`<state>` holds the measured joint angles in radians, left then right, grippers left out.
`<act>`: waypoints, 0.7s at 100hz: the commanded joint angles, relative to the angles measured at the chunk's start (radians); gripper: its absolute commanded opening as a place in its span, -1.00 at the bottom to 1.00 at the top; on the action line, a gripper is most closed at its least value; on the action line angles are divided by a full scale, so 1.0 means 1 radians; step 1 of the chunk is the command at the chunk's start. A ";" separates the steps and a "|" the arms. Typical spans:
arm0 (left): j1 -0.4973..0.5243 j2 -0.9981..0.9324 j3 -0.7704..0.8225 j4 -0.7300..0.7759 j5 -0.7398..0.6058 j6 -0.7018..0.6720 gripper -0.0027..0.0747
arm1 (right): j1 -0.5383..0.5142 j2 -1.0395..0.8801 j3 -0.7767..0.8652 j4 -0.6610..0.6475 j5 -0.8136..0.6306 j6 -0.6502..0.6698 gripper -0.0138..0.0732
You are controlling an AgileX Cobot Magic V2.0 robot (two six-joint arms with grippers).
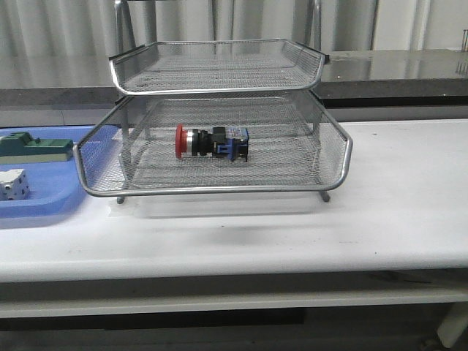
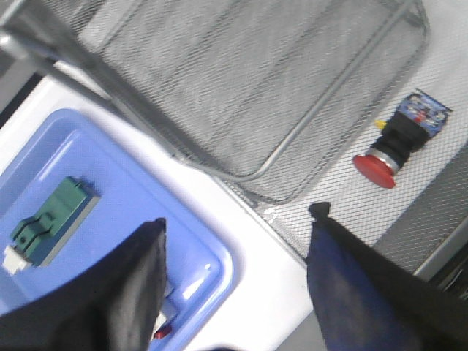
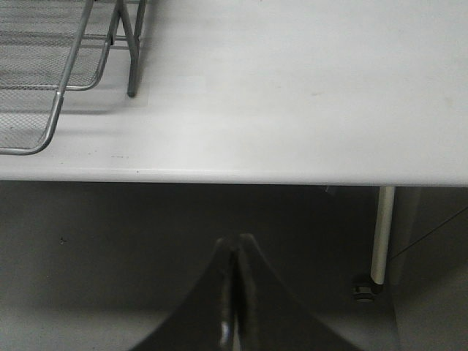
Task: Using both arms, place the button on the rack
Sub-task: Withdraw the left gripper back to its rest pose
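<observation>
The button, with red cap, black-and-silver body and blue rear block, lies on its side in the lower tier of the silver wire-mesh rack; the left wrist view also shows the button on the mesh. My left gripper hangs open and empty over the table strip between the blue tray and the rack. My right gripper is shut with nothing in it, raised out past the table's front edge, away from the rack. Neither arm appears in the front view.
A flat blue plastic tray sits left of the rack, holding a green block and a white cube. The tray and green block also show under my left gripper. A table leg shows in my right wrist view.
</observation>
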<state>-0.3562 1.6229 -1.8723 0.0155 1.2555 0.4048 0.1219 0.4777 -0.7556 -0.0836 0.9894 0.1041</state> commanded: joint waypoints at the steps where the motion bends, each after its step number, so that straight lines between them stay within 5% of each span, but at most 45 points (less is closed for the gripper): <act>1: 0.066 -0.093 -0.008 -0.059 -0.043 -0.018 0.09 | -0.006 0.008 -0.033 -0.017 -0.060 0.003 -0.85; 27: 0.223 -0.297 0.232 -0.152 -0.239 -0.019 0.09 | -0.006 0.008 -0.033 -0.017 -0.060 0.003 -0.85; 70: 0.277 -0.797 0.963 -0.195 -0.833 -0.024 0.09 | -0.006 0.008 -0.033 -0.017 -0.060 0.003 -0.85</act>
<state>-0.0816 0.9234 -1.0135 -0.1422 0.6189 0.3930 0.1219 0.4777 -0.7556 -0.0836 0.9894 0.1041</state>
